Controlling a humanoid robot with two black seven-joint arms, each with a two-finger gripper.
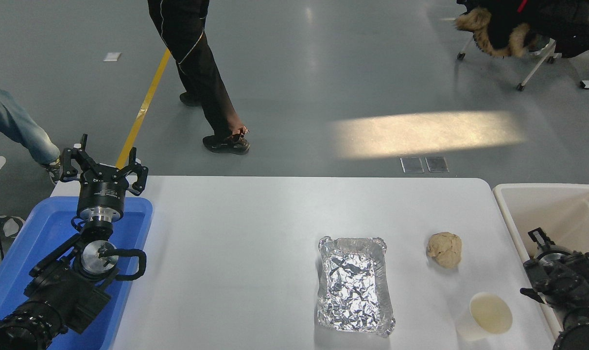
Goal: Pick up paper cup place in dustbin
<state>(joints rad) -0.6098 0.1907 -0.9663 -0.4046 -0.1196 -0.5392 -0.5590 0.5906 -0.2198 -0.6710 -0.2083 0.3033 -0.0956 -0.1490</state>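
Paper cup [485, 317] stands upright, mouth up, at the near right corner of the table [236, 233], free of any grip. Dustbin [547, 204] sits just off the table's right edge, so the carry is short once I have the cup. Right gripper [554, 272] hangs over the bin's near wall, just right of the cup and not touching it; from this angle I can't tell how far its fingers are spread, and it holds nothing I can see. Left gripper [103, 167] is parked over the blue tub [12, 272], fingers splayed wide, empty. Crumpled paper ball and foil tray [355, 286] lie left of and beyond the cup, well clear of a side approach. My read: grasp not started; cup is light, a side nudge could tip it.
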